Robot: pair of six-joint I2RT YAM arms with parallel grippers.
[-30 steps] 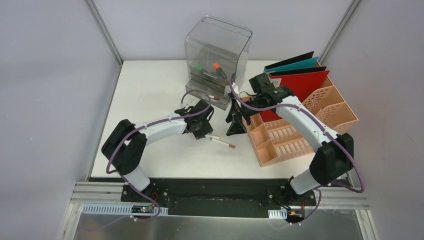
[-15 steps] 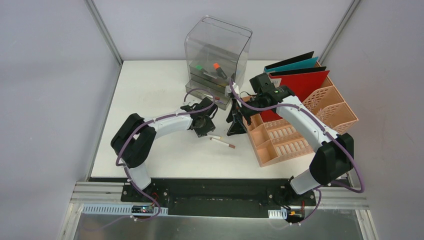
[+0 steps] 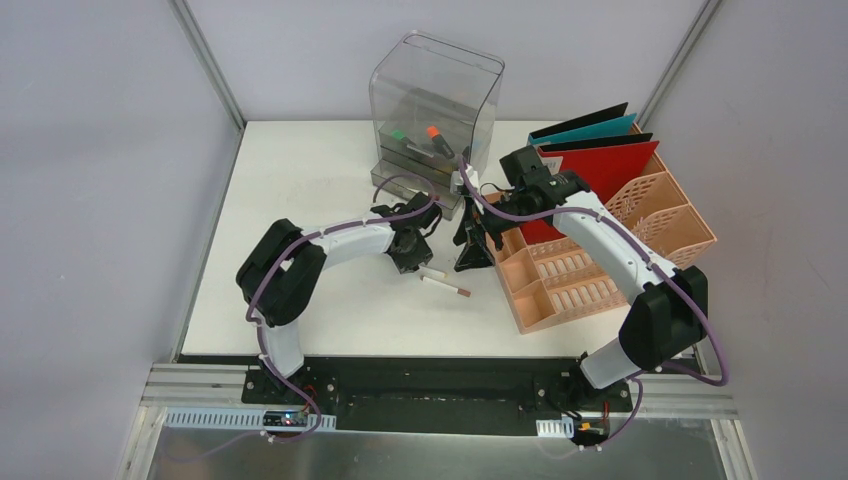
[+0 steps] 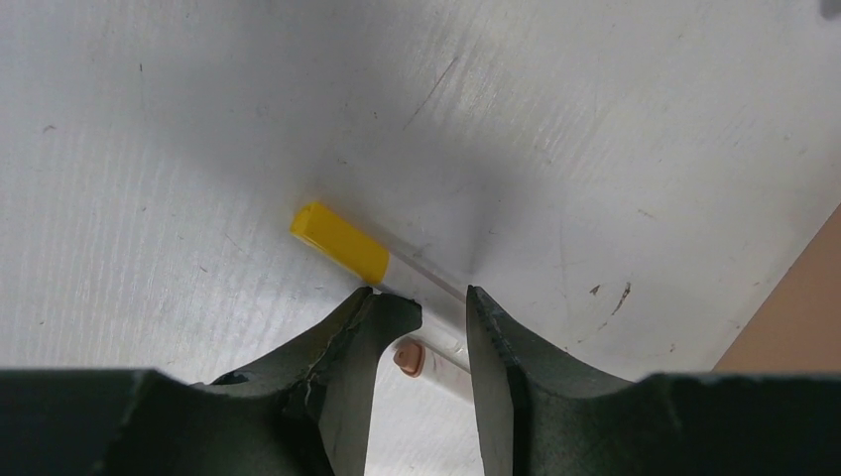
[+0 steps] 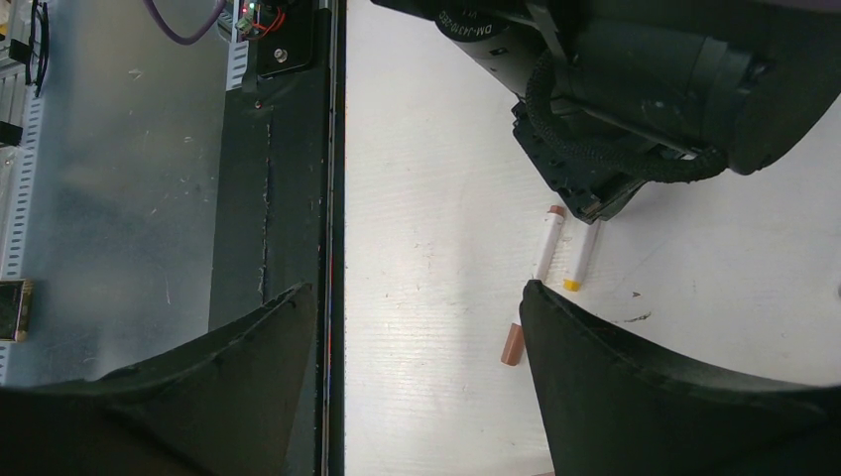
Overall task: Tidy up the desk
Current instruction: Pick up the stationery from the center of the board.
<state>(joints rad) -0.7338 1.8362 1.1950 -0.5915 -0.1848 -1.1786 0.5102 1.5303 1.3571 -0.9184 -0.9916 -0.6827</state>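
Note:
On the white desk (image 3: 300, 200) lie two white markers side by side: one with a yellow cap (image 4: 339, 242) and one with a brown cap (image 3: 463, 292). My left gripper (image 4: 436, 297) points down over them, part open. Its fingertips stand on either side of the yellow-capped marker's white barrel, and the other marker's brown end (image 4: 407, 359) shows between the fingers. Both markers rest on the desk. In the right wrist view the left gripper's black body (image 5: 595, 193) covers the yellow-capped marker's upper end. My right gripper (image 5: 421, 293) hangs open and empty just right of them, above the desk.
A clear grey drawer box (image 3: 435, 100) with green- and orange-capped markers (image 3: 432, 132) inside stands at the back. A peach lattice file rack (image 3: 600, 250) holding red and teal folders (image 3: 600, 170) fills the right side. The desk's black front edge (image 5: 332, 198) runs close by.
The left arm's elbow has swung right and toward the back while its gripper edged slightly right over the markers. The markers and the right arm have not moved.

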